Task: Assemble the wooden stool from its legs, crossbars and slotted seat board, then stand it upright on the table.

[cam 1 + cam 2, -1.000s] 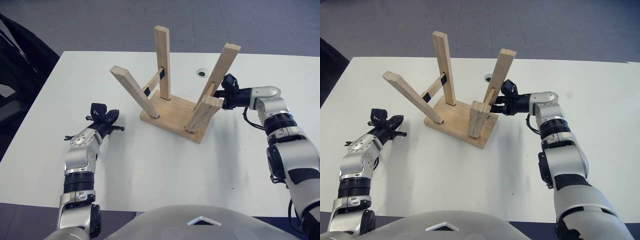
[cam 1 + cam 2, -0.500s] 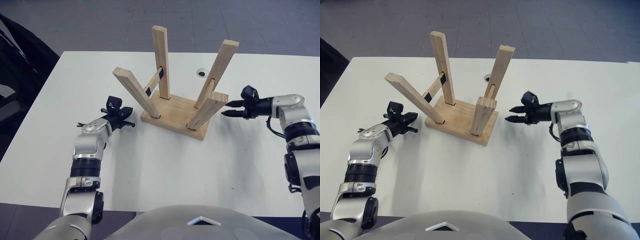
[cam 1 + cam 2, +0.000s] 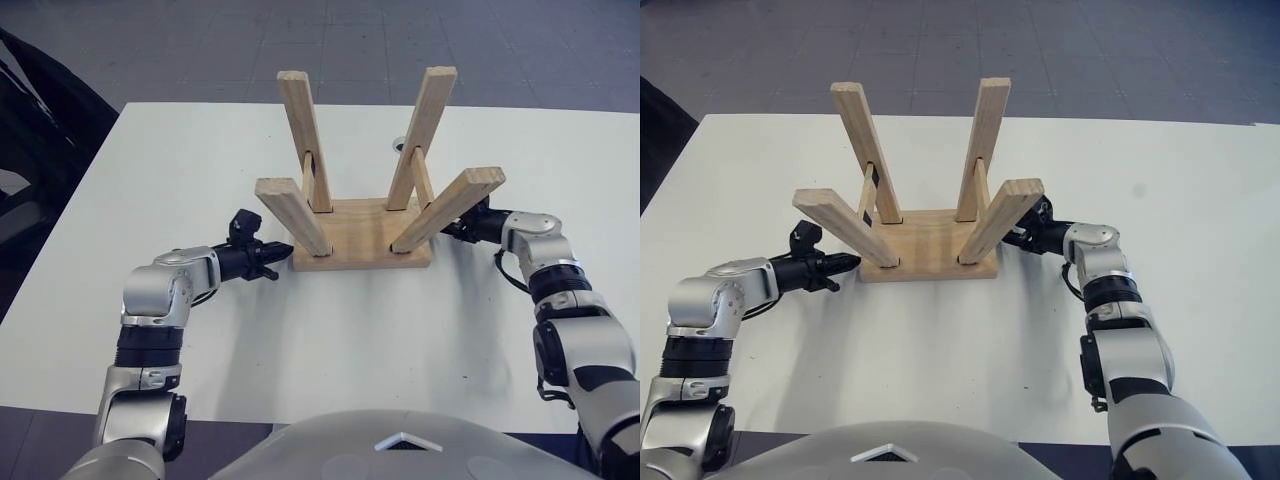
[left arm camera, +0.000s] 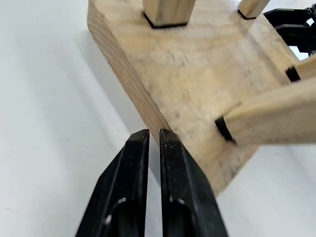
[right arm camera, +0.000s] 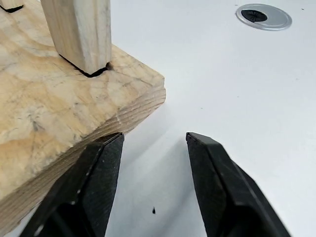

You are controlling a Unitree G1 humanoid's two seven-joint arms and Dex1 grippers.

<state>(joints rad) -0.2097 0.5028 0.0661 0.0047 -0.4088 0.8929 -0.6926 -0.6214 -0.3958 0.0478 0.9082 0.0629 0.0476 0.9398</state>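
Note:
The wooden stool lies upside down on the white table [image 3: 300, 330], its seat board [image 3: 360, 235] flat and its legs [image 3: 305, 140] splaying upward. Short crossbars [image 3: 421, 182] join the leg pairs near the board. My left gripper [image 3: 280, 258] is low at the board's left edge; in the left wrist view its fingers [image 4: 129, 168] are shut, tips touching the board's side face [image 4: 133, 94]. My right gripper [image 3: 455, 228] is at the board's right edge, open, with one finger [image 5: 94, 173] against the board's corner [image 5: 123, 113] and the other finger apart over bare table.
A round cable grommet [image 5: 263, 16] is set in the table behind the stool. A dark chair [image 3: 40, 120] stands beyond the table's left edge. Bare table spreads in front of the stool and to both sides.
The stool has turned on the table, its board now square to me. My left gripper moved right to the board's left edge. My right gripper came back in to the right edge.

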